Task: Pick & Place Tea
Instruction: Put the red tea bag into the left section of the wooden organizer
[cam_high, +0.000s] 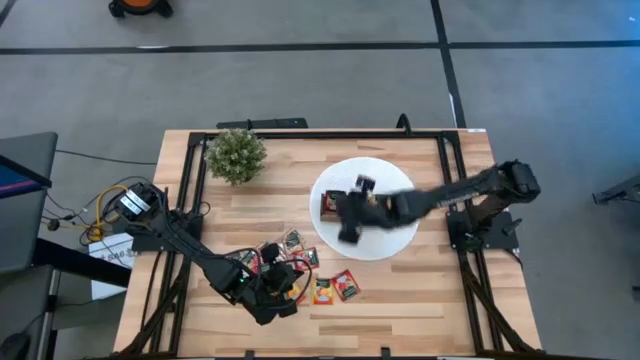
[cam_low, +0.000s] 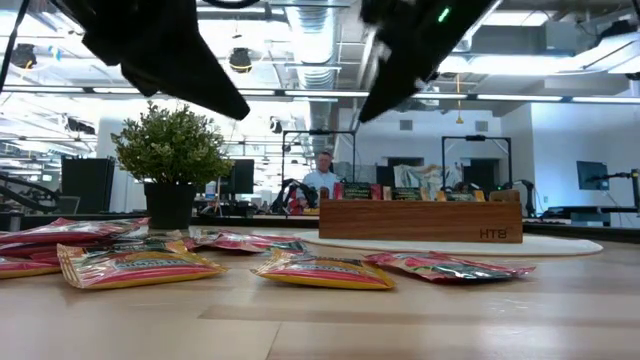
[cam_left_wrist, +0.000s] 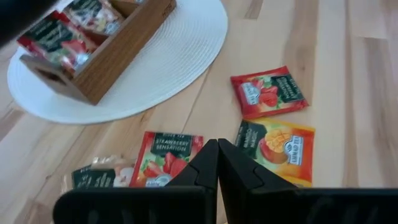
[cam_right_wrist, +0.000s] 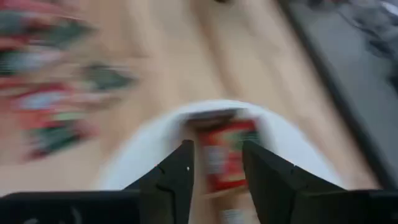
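Tea being sorted into the tray (cam_high: 345, 205), right tool (cam_right_wrist: 215, 163) overhead, released.
Left tool (cam_left_wrist: 217, 163), clenched empty at 7 o'clock, must be opened over a sachet (cam_left_wrist: 165, 160).

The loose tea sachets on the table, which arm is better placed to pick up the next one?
Left. The left gripper hangs directly over the loose tea sachets, fingers shut, so it must open first. The right gripper is open over the white plate and wooden tray, away from the pile.

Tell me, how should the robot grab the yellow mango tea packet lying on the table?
The flat square yellow mango tea sachet lies flat on the light wooden table, touching the red sachet beside it. Probably best to come straight down and pinch two opposite edges, since no side stands up.
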